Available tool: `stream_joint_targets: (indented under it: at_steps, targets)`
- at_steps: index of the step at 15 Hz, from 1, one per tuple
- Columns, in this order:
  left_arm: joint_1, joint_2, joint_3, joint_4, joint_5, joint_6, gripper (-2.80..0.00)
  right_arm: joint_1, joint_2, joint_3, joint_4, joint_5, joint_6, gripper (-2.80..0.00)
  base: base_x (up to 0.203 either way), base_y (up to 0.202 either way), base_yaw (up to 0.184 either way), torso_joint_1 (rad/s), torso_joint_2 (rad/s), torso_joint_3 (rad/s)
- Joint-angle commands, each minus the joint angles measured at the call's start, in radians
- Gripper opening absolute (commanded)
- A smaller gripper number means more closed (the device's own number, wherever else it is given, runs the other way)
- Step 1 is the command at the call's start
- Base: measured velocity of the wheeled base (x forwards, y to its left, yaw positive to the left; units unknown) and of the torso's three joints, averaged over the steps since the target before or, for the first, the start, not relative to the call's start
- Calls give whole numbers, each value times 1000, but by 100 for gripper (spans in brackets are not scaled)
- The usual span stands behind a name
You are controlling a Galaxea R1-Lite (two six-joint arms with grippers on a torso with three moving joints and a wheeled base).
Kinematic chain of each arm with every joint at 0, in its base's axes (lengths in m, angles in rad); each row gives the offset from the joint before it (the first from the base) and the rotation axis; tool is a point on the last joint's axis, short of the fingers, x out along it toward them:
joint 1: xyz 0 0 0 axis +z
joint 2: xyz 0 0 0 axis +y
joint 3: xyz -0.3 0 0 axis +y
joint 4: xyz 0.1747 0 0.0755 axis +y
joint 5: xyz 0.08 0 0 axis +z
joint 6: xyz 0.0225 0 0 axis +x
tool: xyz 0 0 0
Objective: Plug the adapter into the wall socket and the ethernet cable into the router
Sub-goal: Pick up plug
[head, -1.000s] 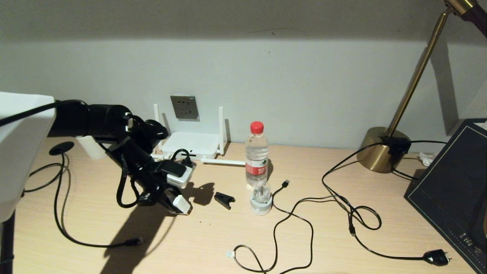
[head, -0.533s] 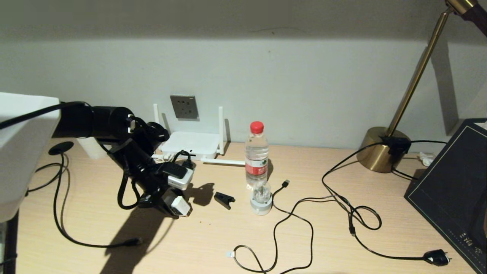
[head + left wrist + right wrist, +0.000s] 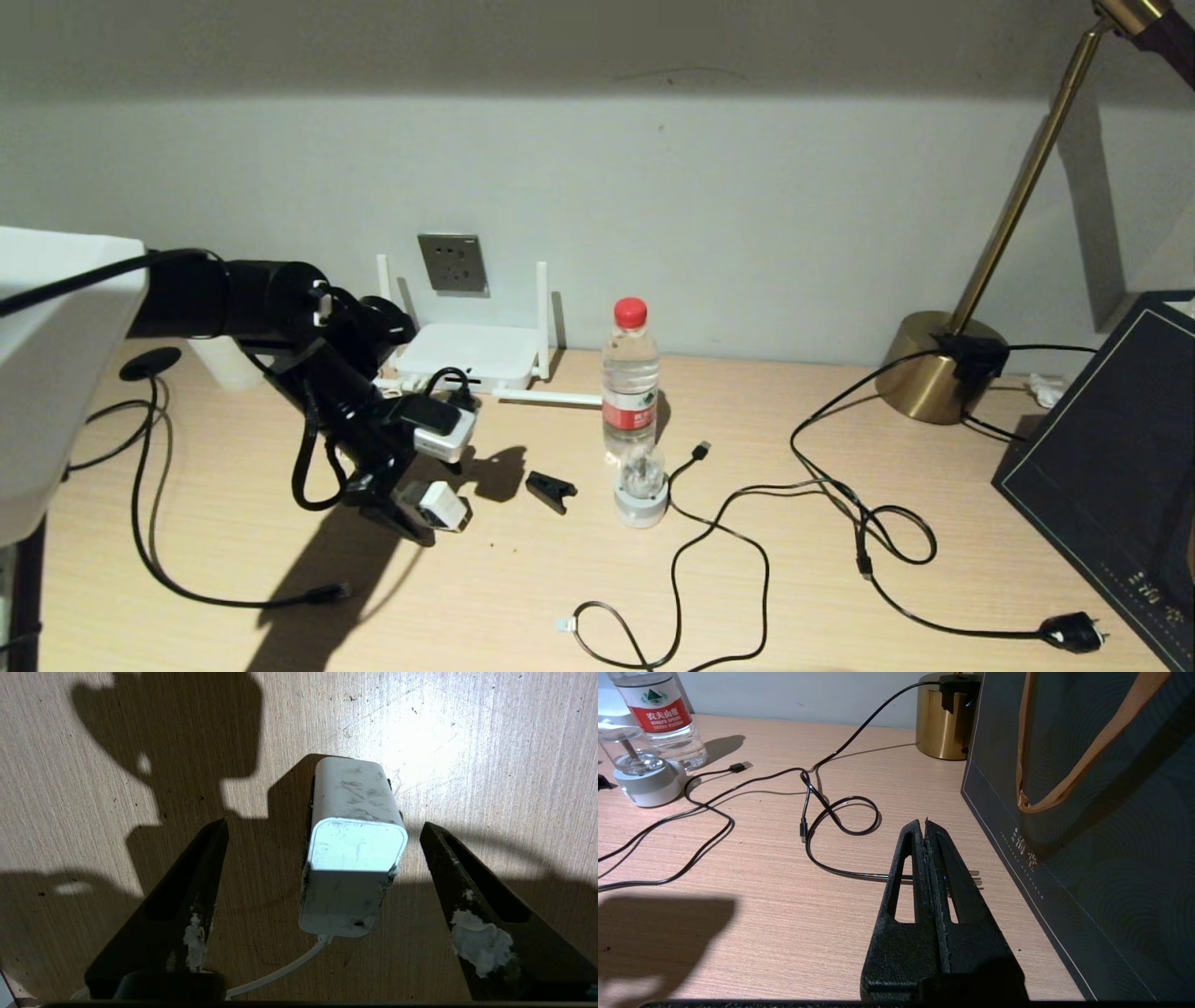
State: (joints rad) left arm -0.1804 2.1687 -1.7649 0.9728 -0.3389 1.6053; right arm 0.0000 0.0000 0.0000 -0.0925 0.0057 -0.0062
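The adapter [image 3: 352, 849] is seen lying on the tabletop [image 3: 467, 742], bracketed untouched by the wide-open left end effector [image 3: 322, 868], its long axis running along the fingers, cord toward the wrist.

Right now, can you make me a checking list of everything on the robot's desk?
Surface: wooden desk, lit, with shadows.
Job's things: adapter lies on the desk; wall socket has nothing plugged in; router under it; ethernet cable loose at the left.
Clutter: water bottle, small domed gadget, black clip.
Hands: left hand open, a finger on each side of the adapter, not touching; right hand shut, holding nothing.
Cables: black cables looped mid-desk.
Surroundings: brass lamp, dark bag.
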Motion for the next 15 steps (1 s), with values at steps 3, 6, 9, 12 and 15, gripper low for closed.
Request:
stream_joint_targets:
  at_steps: [3, 6, 9, 12, 15]
  targets:
    - [-7, -4, 2, 6, 0, -23, 0, 0, 0, 35, -1, 0, 0, -280, 0, 0, 0, 0, 0, 0]
    - [-24, -4, 10, 4, 1, -50, 0, 0, 2, 35, -1, 0, 0, -280, 0, 0, 0, 0, 0, 0]
    - [-28, -1, 13, 3, 1, -50, 0, 0, 2, 35, 0, 0, 0, -280, 0, 0, 0, 0, 0, 0]
    - [-27, -1, 15, 3, 1, -50, 0, 0, 2, 35, -1, 0, 0, -280, 0, 0, 0, 0, 0, 0]
    - [-27, -1, 16, 3, 3, -50, 0, 0, 2, 35, -1, 0, 0, -280, 0, 0, 0, 0, 0, 0]
